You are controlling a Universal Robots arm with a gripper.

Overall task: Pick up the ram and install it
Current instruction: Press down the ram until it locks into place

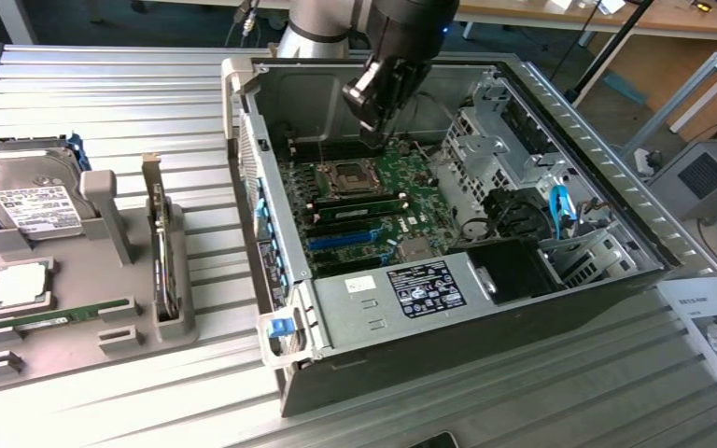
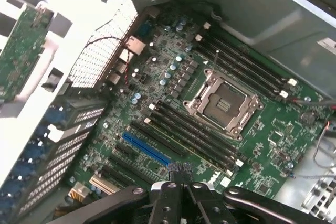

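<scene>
End effector [image 1: 377,140], pressed together and empty, hovers above the motherboard [image 1: 372,201]; the ram [image 1: 53,318] lies unpicked in the worktop tray [image 1: 134,331], so pickup remains.

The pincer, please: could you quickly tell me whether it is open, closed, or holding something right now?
Pincer: closed, holding nothing visible, above the motherboard; the ram lies in the tray.

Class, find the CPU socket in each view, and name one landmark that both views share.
Exterior view: CPU socket on the motherboard, in the far part of the open case.
Wrist view: CPU socket between two banks of black memory slots.
Shared landmark: the blue slot, seen in the wrist view too.
</scene>
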